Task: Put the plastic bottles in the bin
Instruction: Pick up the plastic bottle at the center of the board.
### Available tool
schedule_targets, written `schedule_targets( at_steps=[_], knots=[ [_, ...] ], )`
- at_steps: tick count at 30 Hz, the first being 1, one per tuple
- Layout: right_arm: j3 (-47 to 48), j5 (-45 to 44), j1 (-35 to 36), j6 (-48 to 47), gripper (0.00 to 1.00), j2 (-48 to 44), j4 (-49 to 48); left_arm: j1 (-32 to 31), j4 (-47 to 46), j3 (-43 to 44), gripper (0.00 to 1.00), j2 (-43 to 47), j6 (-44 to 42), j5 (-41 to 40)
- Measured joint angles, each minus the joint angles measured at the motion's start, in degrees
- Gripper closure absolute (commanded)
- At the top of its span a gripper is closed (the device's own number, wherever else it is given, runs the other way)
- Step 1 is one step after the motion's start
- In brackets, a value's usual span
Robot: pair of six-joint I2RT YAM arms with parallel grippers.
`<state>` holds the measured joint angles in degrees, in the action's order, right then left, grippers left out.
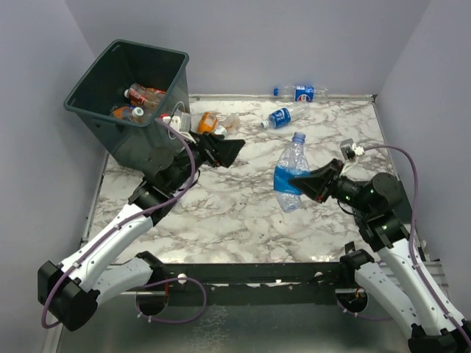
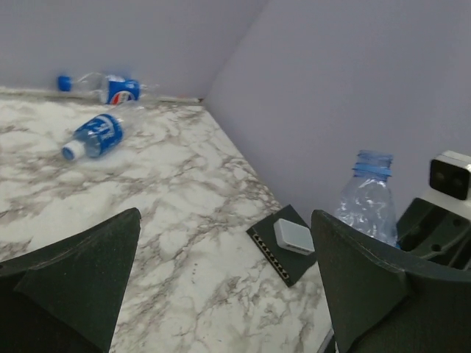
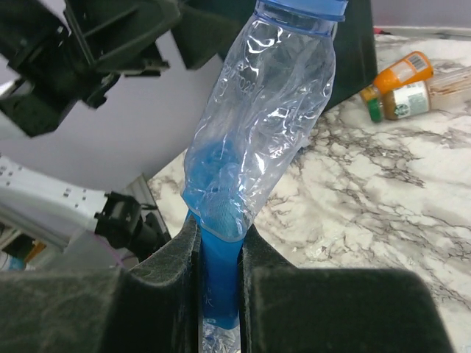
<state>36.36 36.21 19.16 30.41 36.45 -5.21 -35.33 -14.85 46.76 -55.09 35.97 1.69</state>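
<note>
The dark bin [image 1: 98, 112] stands tilted at the back left with several bottles [image 1: 143, 94] inside. My right gripper [image 1: 305, 182] is shut on a crumpled clear bottle [image 1: 291, 173] with a blue label, held upright above the table's middle right. The right wrist view shows its pads [image 3: 180, 257] pinching the blue label of this bottle [image 3: 265, 110]. My left gripper [image 1: 234, 151] hangs open beside the bin with nothing in it; its fingers [image 2: 81, 272] frame marble and a black box. Two blue-labelled bottles lie at the back: one [image 1: 278, 118] [image 2: 96, 136] on the marble, another [image 1: 303, 93] [image 2: 110, 87] by the wall.
An orange-tinted bottle [image 1: 209, 121] [image 3: 401, 73] lies right of the bin with a brown one [image 3: 408, 99] beside it. A black box carrying a white block [image 2: 287, 246] sits near the table's right edge. Grey walls enclose the marble table [image 1: 235, 213].
</note>
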Motion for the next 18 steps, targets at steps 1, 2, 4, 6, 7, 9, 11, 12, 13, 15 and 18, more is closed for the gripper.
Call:
schedule_targets(
  at_steps=[1,2,4,6,7,9,11,12,13,15,18],
  knots=[
    [-0.7,1.1,0.2,-0.6,0.99,-1.3,0.4,0.0,-1.0,0.7,0.01,-0.5,-0.5,2.8],
    [-1.2,2.0,0.3,-1.2,1.0,-2.4,0.7,0.0,-2.1,1.4,0.01,-1.3,-1.0,6.5],
    [-2.4,3.1,0.5,-2.3,1.0,-4.3,1.2,0.0,-3.5,2.7,0.01,-2.9,-1.3,11.5],
    [-3.2,3.8,0.9,-3.2,0.99,-5.7,1.6,-0.1,-5.4,4.0,0.01,-5.4,-1.0,16.9],
    [-3.4,4.0,1.2,-3.5,1.0,-5.9,1.7,-0.3,-6.0,4.6,0.01,-6.6,-0.8,19.1],
    [-3.5,4.0,1.6,-4.1,1.0,-5.8,1.8,-1.2,-7.1,6.6,0.01,-10.3,-0.3,23.1],
    [-3.5,4.0,1.9,-4.6,1.0,-5.5,1.9,-2.5,-7.5,8.2,0.01,-13.2,0.2,25.6],
    [-3.5,4.0,1.9,-4.9,0.99,-5.4,1.9,-3.1,-7.6,8.8,0.01,-14.2,0.2,26.4],
    [-3.5,4.0,1.9,-5.0,1.0,-5.2,1.9,-4.0,-7.7,9.6,0.01,-15.5,0.2,27.1],
    [-3.5,4.2,2.1,-5.2,1.0,-4.9,1.9,-5.1,-7.8,10.3,0.01,-16.6,0.0,27.7],
    [-3.5,4.6,2.3,-5.4,1.0,-3.9,1.9,-6.5,-7.8,12.0,0.01,-17.6,-0.5,27.7]
  ],
)
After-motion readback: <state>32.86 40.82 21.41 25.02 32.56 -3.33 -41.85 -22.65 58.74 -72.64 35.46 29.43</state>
